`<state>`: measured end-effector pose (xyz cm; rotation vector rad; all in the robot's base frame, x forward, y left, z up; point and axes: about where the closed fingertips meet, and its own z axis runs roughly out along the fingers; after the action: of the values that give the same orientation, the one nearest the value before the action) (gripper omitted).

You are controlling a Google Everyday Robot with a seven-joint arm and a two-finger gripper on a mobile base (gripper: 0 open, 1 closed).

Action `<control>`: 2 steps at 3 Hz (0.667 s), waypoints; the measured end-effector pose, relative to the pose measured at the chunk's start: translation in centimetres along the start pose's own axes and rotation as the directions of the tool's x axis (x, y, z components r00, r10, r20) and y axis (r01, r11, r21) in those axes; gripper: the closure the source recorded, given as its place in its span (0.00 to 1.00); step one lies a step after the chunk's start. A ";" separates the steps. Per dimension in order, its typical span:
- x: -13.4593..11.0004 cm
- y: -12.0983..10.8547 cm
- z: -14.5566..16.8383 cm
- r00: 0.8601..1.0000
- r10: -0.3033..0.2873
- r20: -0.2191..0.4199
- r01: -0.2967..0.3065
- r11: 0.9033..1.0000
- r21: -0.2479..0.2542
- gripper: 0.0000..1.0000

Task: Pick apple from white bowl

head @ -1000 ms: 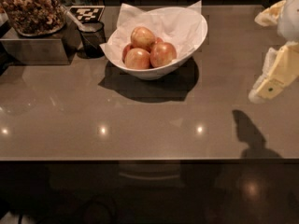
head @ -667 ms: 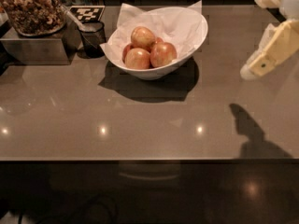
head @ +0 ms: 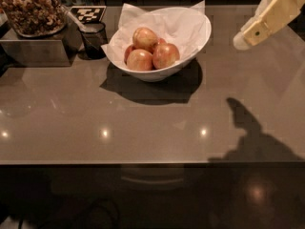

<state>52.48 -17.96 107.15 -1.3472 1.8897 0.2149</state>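
While the gripper [head: 248, 36] hangs in the air at the upper right, over the far right part of the table [head: 143, 123] and well apart from the bowl [head: 206, 30], it's spread fully open; only a cream-coloured, angled piece shows, tip pointing down-left. It holds nothing that I can see. Its shadow [head: 252, 137] falls on the table nearer the front edge, right side. The bowl sits centre-left toward the back: white, glossy, rim higher on the right, lined with crumpled white paper [head: 176, 23]. The apple [head: 166, 55] is inside, front right of the pile, red-orange with a yellowish patch, touching the paler apple [head: 139, 60] on its left. A second pale apple [head: 145, 37] sits on top behind them. A darker red bit [head: 127, 51] shows at the left of the pile, mostly hidden. Just beside the bowl on the left is a dark cup [head: 94, 39] with a utensil handle [head: 76, 20] sticking out. Behind the cup lies the one marking in view, a black-and-white checker tag [head: 87, 13]. Far left: a glass jar of brown dried stuff [head: 31, 8] on a metal box [head: 33, 51].
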 end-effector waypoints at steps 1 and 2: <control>0.7 -0.2 1.1 0.993 0.103 0.054 -0.104 0.995 0.005 0.00; -0.9 -1.7 3.6 0.974 0.186 0.128 -0.191 0.981 0.024 0.00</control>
<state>55.85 -16.02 105.80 -1.1040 1.9053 0.3516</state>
